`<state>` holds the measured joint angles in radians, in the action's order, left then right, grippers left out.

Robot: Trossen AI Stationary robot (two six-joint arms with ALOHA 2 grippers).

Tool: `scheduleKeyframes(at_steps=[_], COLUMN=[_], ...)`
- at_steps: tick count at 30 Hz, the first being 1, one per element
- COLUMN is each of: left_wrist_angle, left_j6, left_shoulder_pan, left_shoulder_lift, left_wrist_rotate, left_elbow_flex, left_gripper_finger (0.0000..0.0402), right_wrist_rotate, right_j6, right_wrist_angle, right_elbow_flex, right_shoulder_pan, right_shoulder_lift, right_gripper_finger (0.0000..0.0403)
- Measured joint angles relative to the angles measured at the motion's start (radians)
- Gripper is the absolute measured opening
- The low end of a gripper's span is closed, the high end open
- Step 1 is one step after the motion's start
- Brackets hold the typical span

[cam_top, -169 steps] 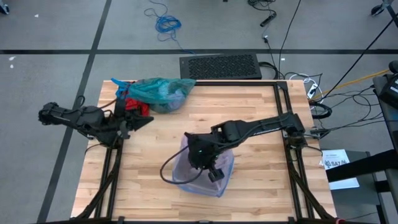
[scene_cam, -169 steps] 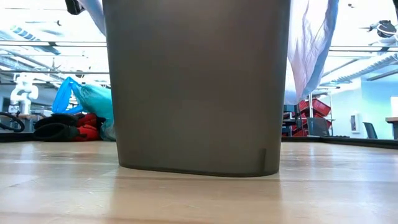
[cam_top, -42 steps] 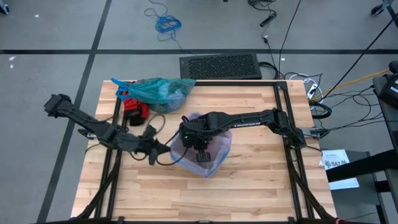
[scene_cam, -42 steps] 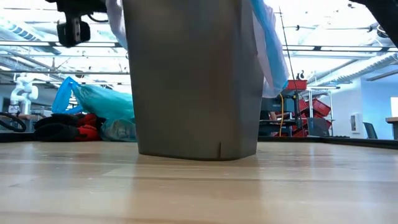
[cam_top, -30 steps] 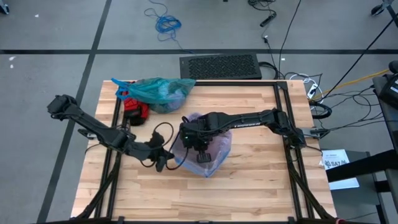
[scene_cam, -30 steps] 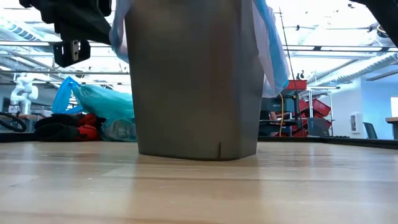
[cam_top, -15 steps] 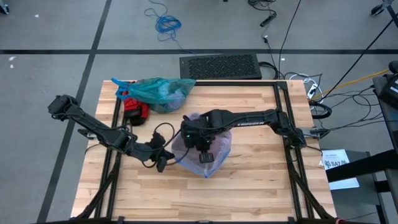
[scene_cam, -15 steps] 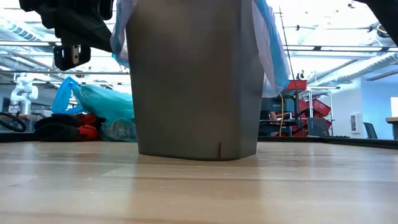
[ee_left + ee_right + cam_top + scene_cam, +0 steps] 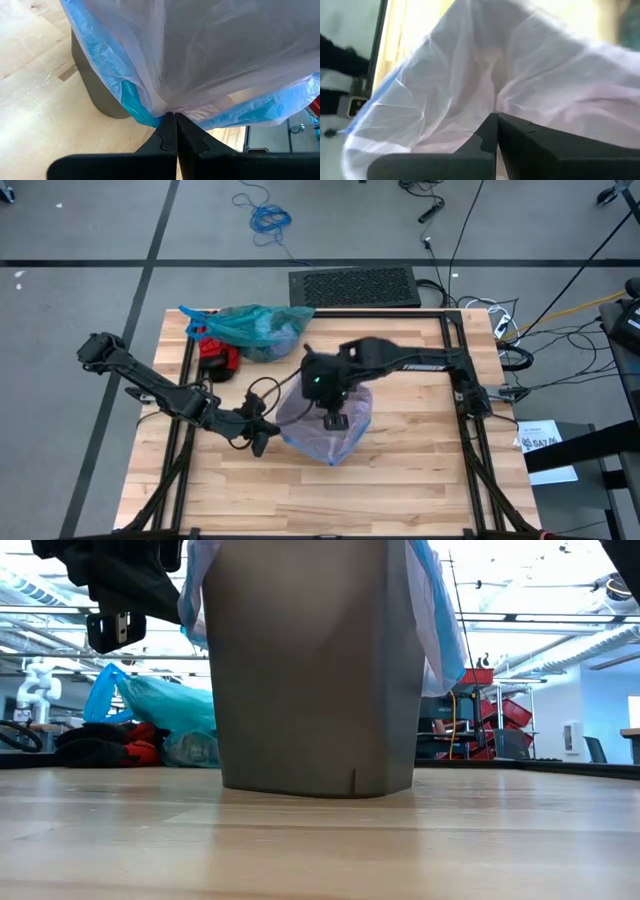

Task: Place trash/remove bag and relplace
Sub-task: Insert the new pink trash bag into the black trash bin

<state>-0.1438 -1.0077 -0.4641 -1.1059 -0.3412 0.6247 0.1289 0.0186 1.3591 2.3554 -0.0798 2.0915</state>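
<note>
A grey bin [image 9: 315,670] stands on the table, lined with a pale pink translucent bag with a blue edge [image 9: 325,430]; the bag's rim hangs over the bin's sides [image 9: 435,630]. My left gripper [image 9: 262,437] is shut on that bag at the bin's left side. My right gripper [image 9: 335,420] is over the bin's mouth, shut and empty. The teal-green bag [image 9: 255,328], full and knotted, lies on the table at the far left; it also shows in the low view [image 9: 150,705]. My left gripper pinches the bag's blue overhanging edge [image 9: 150,116] between its two fingers, just outside the bin's wall [image 9: 95,85]. The fingers come level from the table's left side. The film spreads away from the tips in folds, draped over the bin's rim. My right gripper is shut with the pale pink film [image 9: 495,95] lying loose below its fingertips. The fingers point down into the bin from above.
A red and black object [image 9: 218,360] lies on the table against the teal bag. A black perforated mat [image 9: 355,285] lies on the floor beyond the far edge. Bare wood is free at the near edge and right of the bin.
My right arm has shifted a little toward the table's far side, its gripper staying shut over the bin's mouth. My left gripper has kept its hold at the bin's left side. The bin has stayed in place.
</note>
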Motion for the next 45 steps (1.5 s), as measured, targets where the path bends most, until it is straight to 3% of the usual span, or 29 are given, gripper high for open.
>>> scheduleKeyframes(at_steps=[6,13,22,26,29,32,35,40,45], left_wrist_angle=[0.001,-0.003,-0.046,-0.066,-0.085,-0.079,-0.04,0.038,0.069], left_j6=[0.043,0.077,0.079,0.087,0.15,0.207,0.23,0.247,0.286], left_shoulder_pan=[0.0,0.0,-0.001,-0.001,0.013,0.081,0.202,0.416,0.618], left_shoulder_lift=[0.041,0.178,0.354,0.39,0.422,0.428,0.416,0.394,0.29], left_wrist_rotate=[0.014,0.031,0.146,0.141,0.075,-0.014,-0.016,0.148,0.399], left_elbow_flex=[0.0,0.0,0.0,0.0,0.0,0.0,0.0,0.0,0.0], left_gripper_finger=[0.0,0.0,0.0,0.0,0.0,0.0,0.0,0.0,0.0], right_wrist_rotate=[0.002,0.005,0.007,0.004,0.002,-0.004,-0.035,-0.057,-0.146], right_j6=[0.053,0.077,0.118,0.128,0.144,0.176,0.212,0.309,0.397], right_wrist_angle=[0.003,0.033,0.043,0.066,0.078,0.083,0.091,0.121,0.133], right_elbow_flex=[0.002,0.002,0.002,0.002,0.001,0.001,0.0,0.0,0.0], right_shoulder_pan=[0.038,0.055,0.054,0.051,0.05,0.045,0.036,0.006,-0.051], right_shoulder_lift=[-0.072,-0.137,-0.161,-0.161,-0.161,-0.164,-0.175,-0.208,-0.245], right_gripper_finger=[0.0,0.0,0.0,0.0,0.0,0.0,0.0,0.0,0.0])
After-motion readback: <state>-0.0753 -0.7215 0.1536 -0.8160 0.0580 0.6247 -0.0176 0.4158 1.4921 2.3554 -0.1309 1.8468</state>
